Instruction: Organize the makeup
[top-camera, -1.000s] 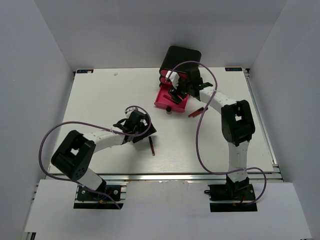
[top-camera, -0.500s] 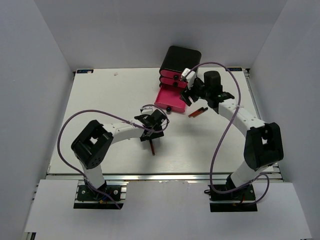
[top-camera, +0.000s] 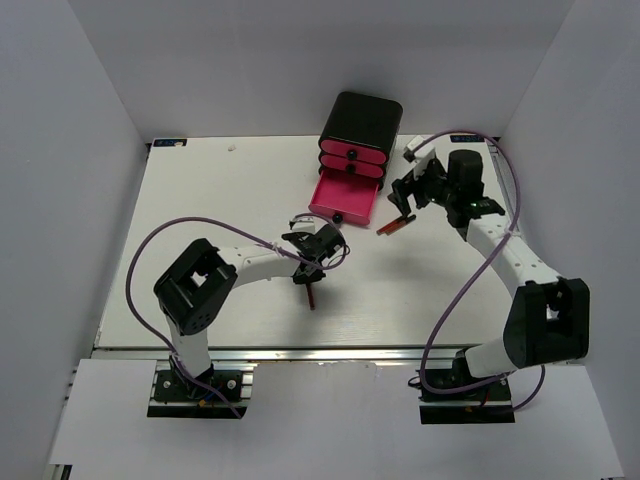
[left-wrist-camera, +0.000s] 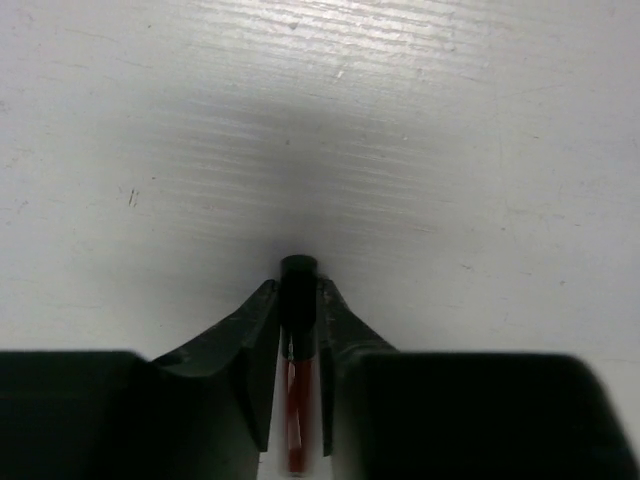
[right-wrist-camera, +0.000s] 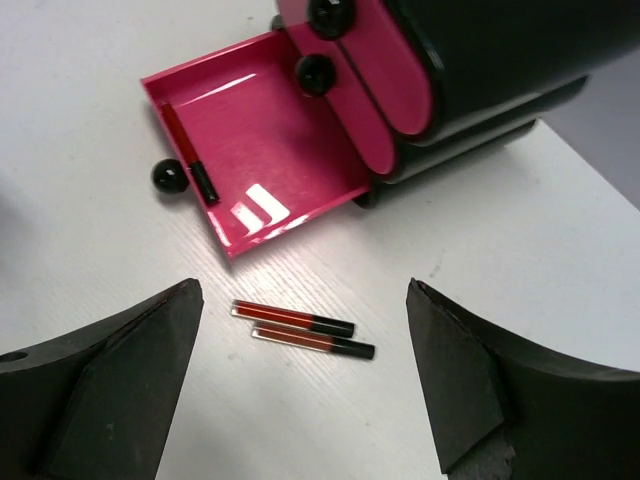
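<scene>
Evidently the left pincer (left-wrist-camera: 297, 292) is clamped on a slim red-and-black stick (left-wrist-camera: 296, 390) close to the worktop (left-wrist-camera: 420, 140), near the middle of the overhead view. The right pincer (right-wrist-camera: 302, 290) hangs spread wide above a second stick (right-wrist-camera: 290, 316) and a third stick (right-wrist-camera: 315, 343), which lie side by side just to the right of the open pink drawer (right-wrist-camera: 290, 170). A fourth stick (right-wrist-camera: 183, 140) lies along the drawer's front wall. Such sticks look light, rigid and glossy, so they are apt to roll or squirt free. A hold across the mid-barrel, square to the stick's length, seems safest.
</scene>
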